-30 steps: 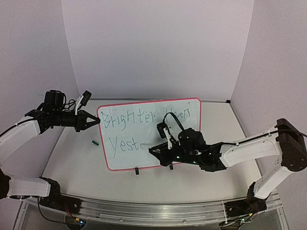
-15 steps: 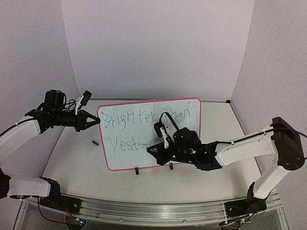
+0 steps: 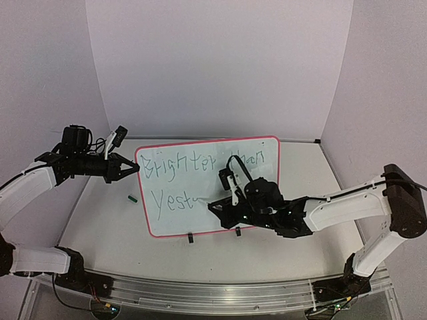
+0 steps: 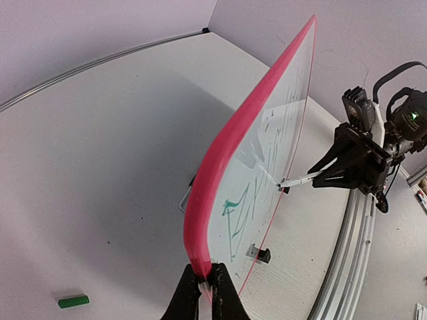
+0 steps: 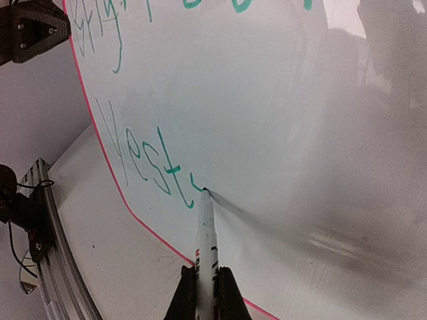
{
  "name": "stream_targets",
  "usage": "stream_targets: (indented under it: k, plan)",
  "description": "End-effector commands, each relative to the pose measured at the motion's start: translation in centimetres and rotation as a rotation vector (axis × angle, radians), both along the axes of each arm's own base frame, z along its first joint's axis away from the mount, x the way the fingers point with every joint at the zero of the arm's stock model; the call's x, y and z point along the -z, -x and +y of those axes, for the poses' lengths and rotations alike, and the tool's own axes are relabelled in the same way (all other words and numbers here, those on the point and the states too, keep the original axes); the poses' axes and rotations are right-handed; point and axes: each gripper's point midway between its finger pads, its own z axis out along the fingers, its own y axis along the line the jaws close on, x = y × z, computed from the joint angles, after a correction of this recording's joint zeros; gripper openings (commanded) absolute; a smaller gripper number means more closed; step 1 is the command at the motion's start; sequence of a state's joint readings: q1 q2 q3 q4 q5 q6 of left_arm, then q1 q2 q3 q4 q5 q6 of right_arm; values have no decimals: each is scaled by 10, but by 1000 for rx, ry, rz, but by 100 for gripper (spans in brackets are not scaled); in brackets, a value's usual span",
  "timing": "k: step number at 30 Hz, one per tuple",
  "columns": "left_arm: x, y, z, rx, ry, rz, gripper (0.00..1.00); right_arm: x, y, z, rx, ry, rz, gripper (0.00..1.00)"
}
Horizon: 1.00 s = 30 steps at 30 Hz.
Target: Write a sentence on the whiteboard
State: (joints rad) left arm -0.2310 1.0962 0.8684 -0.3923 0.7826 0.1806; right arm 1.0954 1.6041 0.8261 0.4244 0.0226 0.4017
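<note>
The whiteboard (image 3: 175, 220) stands tilted on the table, white with a red-pink frame. The sentence (image 3: 180, 165) is in green and reads "Brighter than" on top, with "Yest" (image 3: 170, 200) below. My left gripper (image 3: 137, 168) is shut on the board's left edge, as the left wrist view (image 4: 205, 283) shows. My right gripper (image 3: 217, 207) is shut on a white marker (image 5: 204, 240). The marker's tip touches the board just right of "Yest" (image 5: 143, 167), at a short fresh green stroke. The right arm hides part of the board's lower right.
A small green marker cap (image 3: 133, 197) lies on the table left of the board and also shows in the left wrist view (image 4: 73, 301). Two black clips (image 3: 190, 238) hold the board's bottom edge. Walls stand close behind and beside. A metal rail (image 3: 200, 293) runs along the near edge.
My right gripper with the marker shifted slightly left, then back right, with the tip on the board after "Yest". The left arm and the board have not moved.
</note>
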Motion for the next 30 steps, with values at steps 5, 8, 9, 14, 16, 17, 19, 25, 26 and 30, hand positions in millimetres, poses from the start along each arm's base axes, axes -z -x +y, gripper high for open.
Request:
stream_targets:
  k: [5, 8, 9, 14, 16, 17, 19, 25, 26, 30]
  plan:
    - [29, 8, 0, 11, -65, 88, 0, -21, -11, 3, 23, -15, -59, 0]
    - [29, 8, 0, 10, -66, 89, 0, -20, -11, 8, 10, -12, -59, 0]
    - [29, 8, 0, 10, -66, 88, 0, -19, -11, 9, 7, -11, -58, 0]
    - [29, 8, 0, 11, -66, 89, 0, -15, -11, 14, -6, -8, -49, 0]
    - [29, 8, 0, 10, -66, 89, 0, -13, -11, 14, -8, -5, -43, 0]
    - [29, 8, -1, 11, -65, 89, 0, -12, -10, 15, -10, -5, -39, 0]
    - [29, 8, 0, 12, -65, 88, 0, -8, -9, 16, -16, -4, -28, 0]
    - [28, 8, 0, 11, -64, 85, 0, 2, -2, 14, -29, -5, 20, 0]
    - [28, 8, 0, 11, -64, 87, 0, 4, -1, 13, -29, -4, 27, 0]
    - [29, 8, -1, 12, -63, 90, 0, 12, 3, 10, -31, 3, 53, 0]
